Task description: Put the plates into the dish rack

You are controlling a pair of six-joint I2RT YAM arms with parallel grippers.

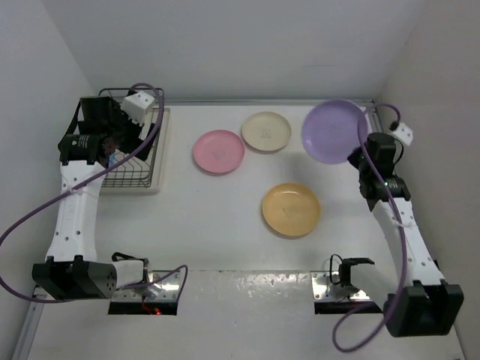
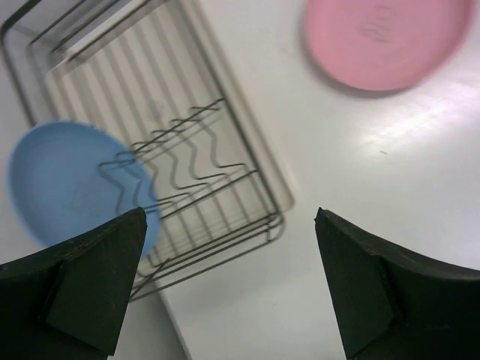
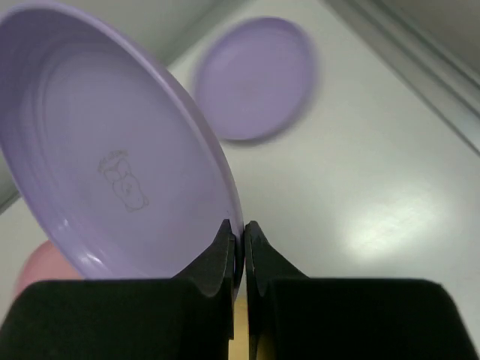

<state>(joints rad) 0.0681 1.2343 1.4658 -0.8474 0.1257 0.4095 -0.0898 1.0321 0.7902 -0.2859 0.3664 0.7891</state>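
Overhead, the dish rack (image 1: 133,177) stands at the far left of the table (image 1: 225,247) on its beige tray base (image 1: 160,150). The left arm (image 1: 75,202) reaches over it. The pink plate (image 1: 218,151), cream plate (image 1: 266,131) and yellow-orange plate (image 1: 291,209) lie flat on the table, well apart from the rack. At the far right, the right gripper (image 1: 360,156) grasps the rim of a purple plate (image 1: 334,132).

Left wrist view: the left gripper (image 2: 229,217) has its fingers spread wide and holds nothing. It hangs above the rack's near corner. A blue plate (image 2: 67,180) stands among the wire prongs (image 2: 191,154) at the left side of the rack. The pink plate lies on the table beyond.

Right wrist view: the right gripper's fingers are pressed together on the thin rim of the purple plate, which is steeply tilted. A second purple plate (image 3: 255,79) lies flat on the table behind it, near the wall.
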